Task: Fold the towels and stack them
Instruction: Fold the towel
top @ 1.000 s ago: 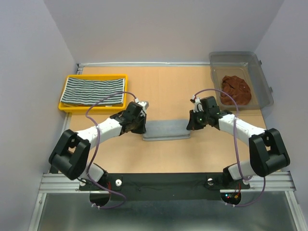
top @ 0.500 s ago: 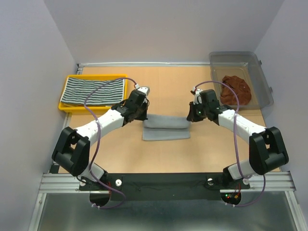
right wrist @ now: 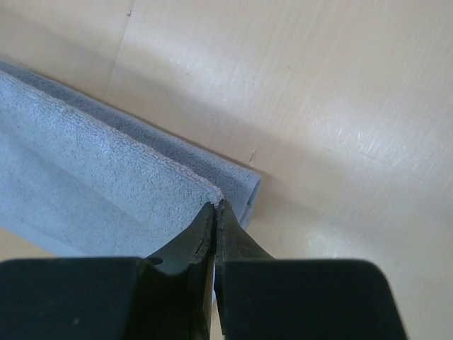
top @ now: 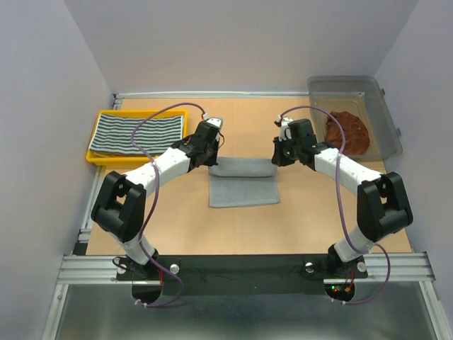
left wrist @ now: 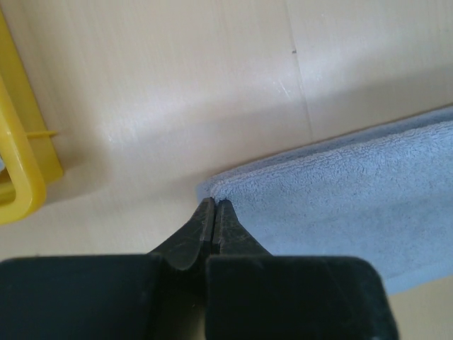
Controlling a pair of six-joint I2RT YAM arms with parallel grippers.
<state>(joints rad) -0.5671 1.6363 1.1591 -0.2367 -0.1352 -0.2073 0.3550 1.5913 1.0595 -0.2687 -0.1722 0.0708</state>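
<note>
one striped towel [top: 138, 132] sits done in yellow tray [top: 93, 142] left of left pincer [top: 212, 161]; both pincers clamped on grey towel [top: 244, 185] corners, mid-fold; rust-brown towel [top: 347, 132] beyond right pincer [top: 277, 159] remains

Tally: three towels, being one grey towel [top: 244, 185] strung between the two pincers, left pincer [left wrist: 214, 207] and right pincer [right wrist: 216, 209], one striped towel [top: 138, 133] outboard of the left pincer, one rust-brown towel [top: 347, 131] outboard of the right pincer; two containers, one yellow tray [top: 95, 154], one clear bin [top: 340, 86].
</note>
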